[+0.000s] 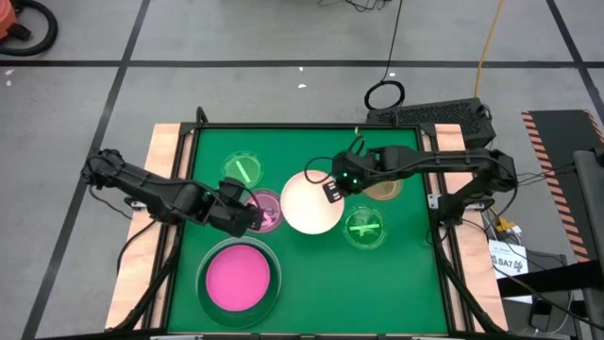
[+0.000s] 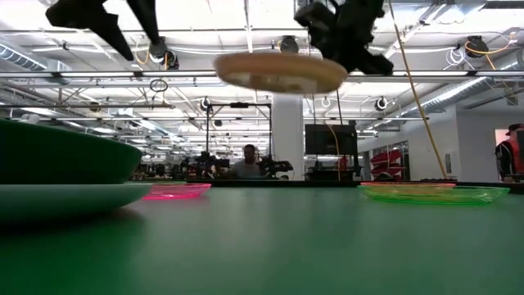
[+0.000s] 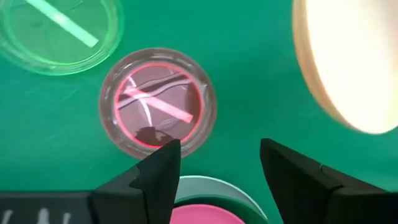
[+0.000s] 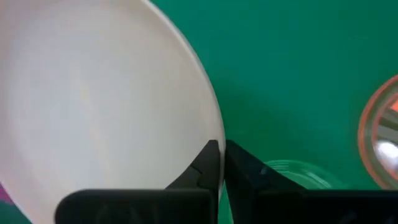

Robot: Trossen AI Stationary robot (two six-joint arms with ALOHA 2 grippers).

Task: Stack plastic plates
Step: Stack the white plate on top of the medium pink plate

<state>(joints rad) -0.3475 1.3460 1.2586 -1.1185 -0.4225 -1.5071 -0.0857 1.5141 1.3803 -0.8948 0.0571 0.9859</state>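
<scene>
Cream plate (image 1: 311, 202) rim pinched in right tool (image 4: 221, 163), lifted; left tool (image 3: 219, 163) spread, empty, beside purple plate (image 3: 158, 102).

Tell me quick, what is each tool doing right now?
Left tool: open, holding nothing, above the small pink dish.
Right tool: shut on the rim of the cream plate, lifted off the table.

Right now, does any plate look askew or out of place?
Yes. The cream plate is off the table, pinched at its rim by the right pincer and slightly tilted. The other plates lie flat.
</scene>
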